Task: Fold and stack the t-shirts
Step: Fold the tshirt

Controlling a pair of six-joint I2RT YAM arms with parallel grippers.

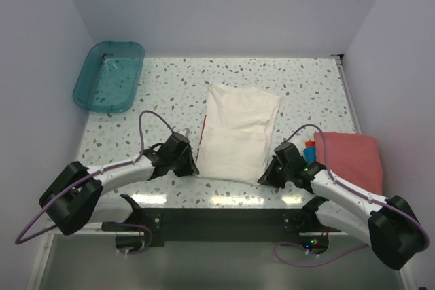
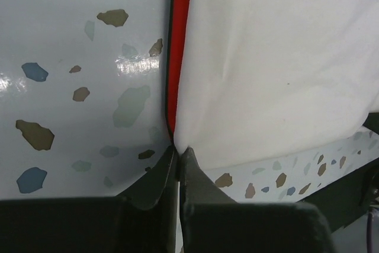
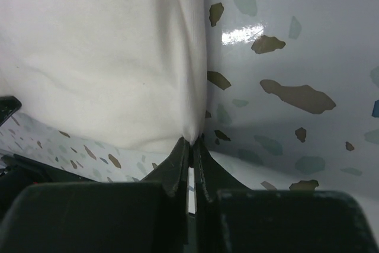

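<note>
1. Two grippers are pinching the near corners of the folded cream-white t-shirt [image 1: 238,134]: the left gripper [image 2: 177,151] at 7 o'clock, the right gripper [image 3: 192,143] at 5 o'clock, jaws closed on the cloth.
2. The cream-white t-shirt is lying at the centre of the table [image 1: 170,93], its long axis running 6 to 12 o'clock and its far end leaning toward 1 o'clock.
3. The salmon-red t-shirt [image 1: 350,157] is lying at 3 o'clock.
</note>
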